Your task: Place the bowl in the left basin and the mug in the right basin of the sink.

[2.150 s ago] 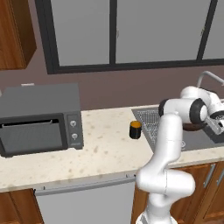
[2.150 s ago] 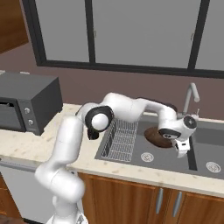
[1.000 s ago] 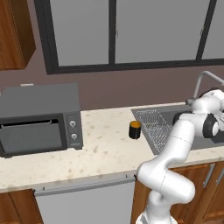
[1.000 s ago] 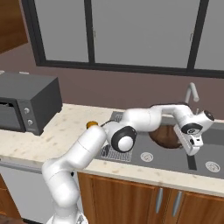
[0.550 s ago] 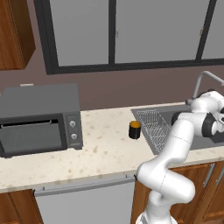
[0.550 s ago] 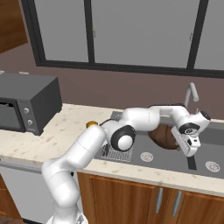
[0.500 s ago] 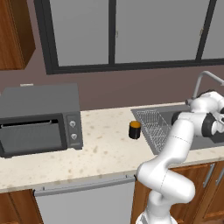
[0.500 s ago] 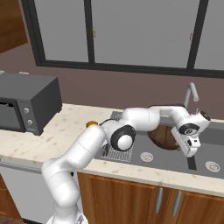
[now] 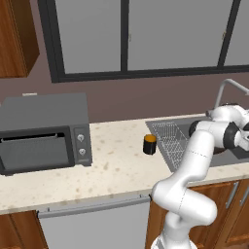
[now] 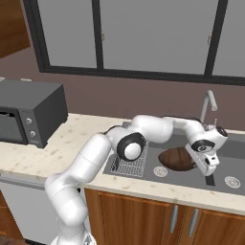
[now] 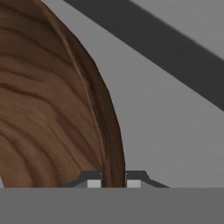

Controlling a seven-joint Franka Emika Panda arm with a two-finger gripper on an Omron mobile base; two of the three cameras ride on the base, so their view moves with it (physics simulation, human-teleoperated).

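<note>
Bowl (image 10: 178, 158): in left basin (image 10: 165, 171), your jaws clamped on its rim. Mug (image 9: 150, 144): on tabletop (image 9: 116, 163), nine o'clock of sink (image 9: 180, 138), pending.

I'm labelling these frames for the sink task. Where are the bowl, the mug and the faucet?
bowl (image 10: 178, 158), right base view, its wood-grain inside.
mug (image 9: 150, 144), left base view, its black side.
faucet (image 10: 207, 103), right base view, its curved neck.
</note>
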